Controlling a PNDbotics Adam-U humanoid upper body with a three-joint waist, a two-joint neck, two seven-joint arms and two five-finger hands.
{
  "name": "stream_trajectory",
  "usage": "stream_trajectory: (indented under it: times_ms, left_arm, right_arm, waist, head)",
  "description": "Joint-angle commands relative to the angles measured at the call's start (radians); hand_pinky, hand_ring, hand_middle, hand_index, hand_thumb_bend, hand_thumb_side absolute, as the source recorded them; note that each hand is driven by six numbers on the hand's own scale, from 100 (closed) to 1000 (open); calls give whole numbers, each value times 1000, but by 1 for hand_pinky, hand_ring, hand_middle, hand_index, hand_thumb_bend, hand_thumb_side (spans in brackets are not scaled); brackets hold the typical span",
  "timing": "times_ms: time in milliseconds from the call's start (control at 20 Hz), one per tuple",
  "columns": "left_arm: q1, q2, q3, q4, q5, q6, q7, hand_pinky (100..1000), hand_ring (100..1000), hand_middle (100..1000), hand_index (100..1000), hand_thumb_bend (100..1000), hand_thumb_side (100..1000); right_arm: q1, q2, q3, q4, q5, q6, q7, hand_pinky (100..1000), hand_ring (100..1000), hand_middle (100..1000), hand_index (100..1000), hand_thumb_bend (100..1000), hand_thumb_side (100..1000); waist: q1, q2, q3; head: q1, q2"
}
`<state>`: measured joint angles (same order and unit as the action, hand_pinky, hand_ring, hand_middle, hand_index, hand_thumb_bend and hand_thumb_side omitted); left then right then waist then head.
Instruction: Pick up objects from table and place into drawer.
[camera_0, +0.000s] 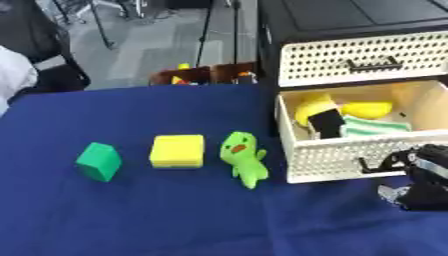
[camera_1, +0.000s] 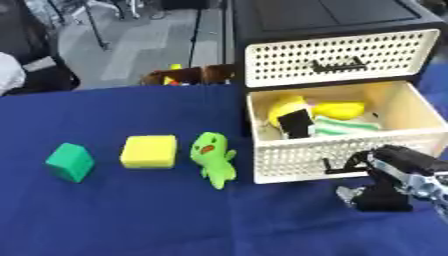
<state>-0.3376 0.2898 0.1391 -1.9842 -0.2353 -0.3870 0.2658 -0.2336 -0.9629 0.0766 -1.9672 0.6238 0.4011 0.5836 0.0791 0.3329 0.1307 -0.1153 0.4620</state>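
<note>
The right hand (camera_1: 385, 187), fingers curling at the open drawer (camera_1: 341, 152) handle and holding no object, is risking nudging it shut while toys are waiting left.

A lab or test space, grey floor (camera_0: 140, 45) far beyond the right hand (camera_1: 394, 180), black stand legs (camera_0: 206, 35) on it, blue-covered table (camera_0: 131, 220), black cabinet (camera_1: 324, 17) with perforated drawers just behind the hand

Only the right robot hand (camera_1: 389, 182) is showing, w/ part of its forearm at the lower-right edge. Hand is looking mostly black & blocky, w/ thick dark fingers. Silver-grey metal parts are catching light along the wrist and by the thumb.
</note>
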Motion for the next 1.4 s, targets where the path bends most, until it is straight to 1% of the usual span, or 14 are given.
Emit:
stream_trajectory:
  times_ms: [50,100,250,350,450,600,800,900,1000,1250,1400]
  left_arm:
    - [-13,20,7,-16,2,0,-1,545,645,639,899,290,919]
    - [-13,20,7,-16,2,0,-2,545,645,638,899,290,919]
    - [-11,19,7,-16,2,0,-3,545,645,638,899,289,920]
    - [-11,18,7,-16,2,0,-3,545,645,638,899,290,920]
    - [-11,18,7,-16,2,1,-3,545,645,638,899,289,920]
    - [-8,18,9,-16,2,2,-1,545,645,638,899,288,920]
    - [-5,20,9,-16,1,3,-1,545,646,639,898,289,919]
    - [-4,20,9,-16,1,3,0,545,647,640,898,290,919]
    - [-3,21,9,-16,0,3,0,546,647,641,899,291,919]
    - [-1,23,9,-16,0,4,0,546,648,641,898,289,919]
    - [0,22,9,-16,0,5,1,546,649,643,899,291,919]
  right_arm:
    - [-14,-21,-24,-31,17,-21,-24,100,247,241,891,198,801]
    - [-17,-20,-27,-32,21,-34,-34,100,249,244,897,199,805]
    - [-21,-20,-36,-33,45,-67,-57,122,280,273,903,189,856]
    - [-20,-21,-41,-33,76,-74,-59,131,293,283,903,182,867]
    - [-21,-18,-47,-33,97,-78,-63,131,290,283,898,185,878]
    - [-35,-8,-74,-33,103,-106,-106,124,276,272,892,187,907]
    - [-62,-12,-111,-33,73,-152,-174,106,254,255,872,181,937]
    - [-74,-16,-130,-33,60,-167,-205,100,244,247,866,179,942]
    - [-90,-17,-150,-33,50,-169,-245,100,237,242,863,184,940]
    - [-123,-21,-176,-33,4,-171,-328,100,219,227,856,186,928]
    - [-146,-19,-192,-33,-44,-169,-414,100,216,224,860,197,927]
  waist:
    - [-2,-22,0]
    - [-2,-22,-2]
    - [-3,-23,-5]
    - [-3,-23,-9]
    - [-3,-23,-12]
    - [-3,-25,-14]
    - [-3,-29,-17]
    - [-3,-31,-20]
    - [-3,-33,-23]
    - [-1,-35,-25]
    - [0,-36,-25]
  head:
    - [1,-15]
    - [1,-15]
    - [0,-15]
    - [0,-14]
    - [0,-13]
    - [3,-11]
    - [9,-3]
    - [10,-1]
    - [14,1]
    - [22,7]
    - [27,9]
